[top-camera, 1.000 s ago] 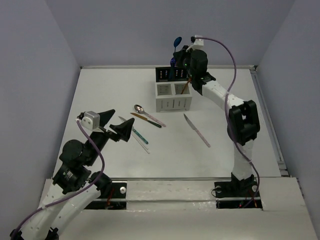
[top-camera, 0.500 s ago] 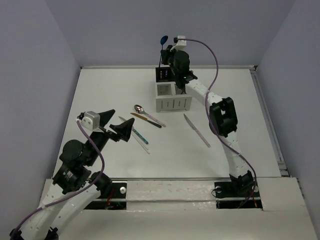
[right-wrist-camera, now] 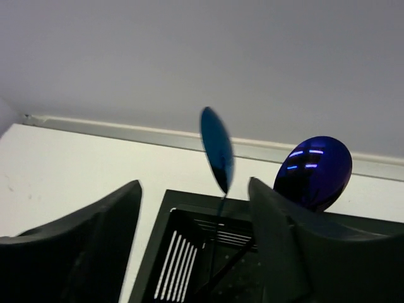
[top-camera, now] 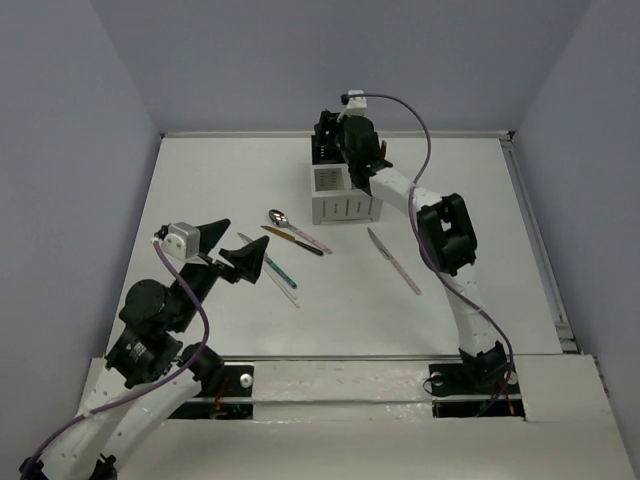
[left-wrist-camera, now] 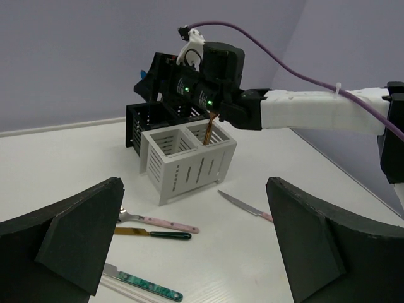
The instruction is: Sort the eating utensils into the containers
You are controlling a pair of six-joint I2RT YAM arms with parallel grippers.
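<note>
The containers form a caddy (top-camera: 345, 195) with white slotted front boxes (left-wrist-camera: 189, 161) and black boxes behind. My right gripper (right-wrist-camera: 194, 189) hangs open over the back-left black box (right-wrist-camera: 189, 252). A blue spoon (right-wrist-camera: 216, 148) stands loose between its fingers, handle down in that box. A second blue spoon bowl (right-wrist-camera: 314, 170) shows to its right. An orange-brown handle (left-wrist-camera: 209, 129) stands in a white box. On the table lie a pink-handled spoon (left-wrist-camera: 158, 222), a dark-handled knife (left-wrist-camera: 151, 233), a teal knife (left-wrist-camera: 142, 284) and a pink knife (top-camera: 393, 260). My left gripper (top-camera: 232, 250) is open and empty, well short of them.
A thin white stick (top-camera: 282, 287) lies beside the teal knife. The right arm (left-wrist-camera: 315, 113) stretches across above the caddy's right side. Grey walls close in the table on three sides, with a rail along the right edge (top-camera: 535, 240).
My right gripper carried the blue spoon left from the caddy's right side to the back-left black box, came down, and opened, letting the spoon go. The left arm stayed still.
</note>
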